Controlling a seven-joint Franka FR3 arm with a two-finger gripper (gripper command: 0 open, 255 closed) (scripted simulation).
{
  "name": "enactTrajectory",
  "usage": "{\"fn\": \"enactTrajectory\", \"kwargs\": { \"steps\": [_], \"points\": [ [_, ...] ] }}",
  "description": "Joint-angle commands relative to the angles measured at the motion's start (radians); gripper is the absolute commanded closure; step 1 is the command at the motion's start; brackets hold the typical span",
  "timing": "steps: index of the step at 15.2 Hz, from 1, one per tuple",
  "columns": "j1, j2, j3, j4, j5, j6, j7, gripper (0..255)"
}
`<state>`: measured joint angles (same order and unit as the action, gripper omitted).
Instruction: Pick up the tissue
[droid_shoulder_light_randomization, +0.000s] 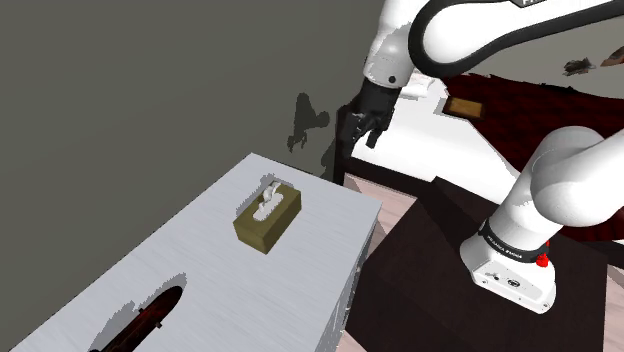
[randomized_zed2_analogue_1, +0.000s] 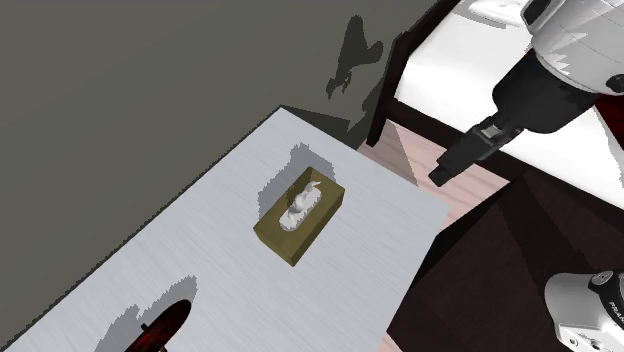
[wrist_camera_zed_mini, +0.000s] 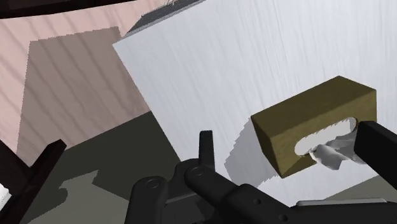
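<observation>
White crumpled tissue (droid_shoulder_light_randomization: 268, 204), poking up through the oval slot in the top of an olive-brown rectangular box (droid_shoulder_light_randomization: 258, 233), just left of centre in the shoulder view. Likely feather-light, soft and limp. Bound to crush under the slightest squeeze and liable to tear if yanked sideways. Best pinched low on the tuft, close above the slot, then drawn straight up and slowly. Probably light too, that box, and apt to lift along with a hasty pull.

Box lying flat on a pale grey-white rectangular tabletop (droid_shoulder_light_randomization: 210, 290), towards the far end, with bare surface on every side. Down at the lower left of the shoulder view, well apart from the box, a dark red elongated object (droid_shoulder_light_randomization: 150, 318) of unclear kind.

High at the upper centre-right of that view, beyond the table's far corner, an all-black two-finger gripper (droid_shoulder_light_randomization: 365, 128). Fingers spread wide in the wrist view, clasping nothing, well clear of the tuft. Yet to do, by the look of it: travel over the box, descent, closure on the tuft.
</observation>
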<state>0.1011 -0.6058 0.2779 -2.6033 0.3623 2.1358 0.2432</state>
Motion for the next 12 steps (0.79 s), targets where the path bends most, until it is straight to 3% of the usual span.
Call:
{"fn": "enactTrajectory", "kwargs": {
  "steps": [1, 7, 12],
  "points": [
    [0.009, 0.057, 0.041, 0.006, 0.029, 0.081, 0.044, 0],
    [0.009, 0.258, 0.162, 0.066, 0.061, 0.31, 0.178, 0],
    [-0.02, 0.452, 0.261, 0.156, -0.01, 0.484, 0.336, 0]
  ]
}}
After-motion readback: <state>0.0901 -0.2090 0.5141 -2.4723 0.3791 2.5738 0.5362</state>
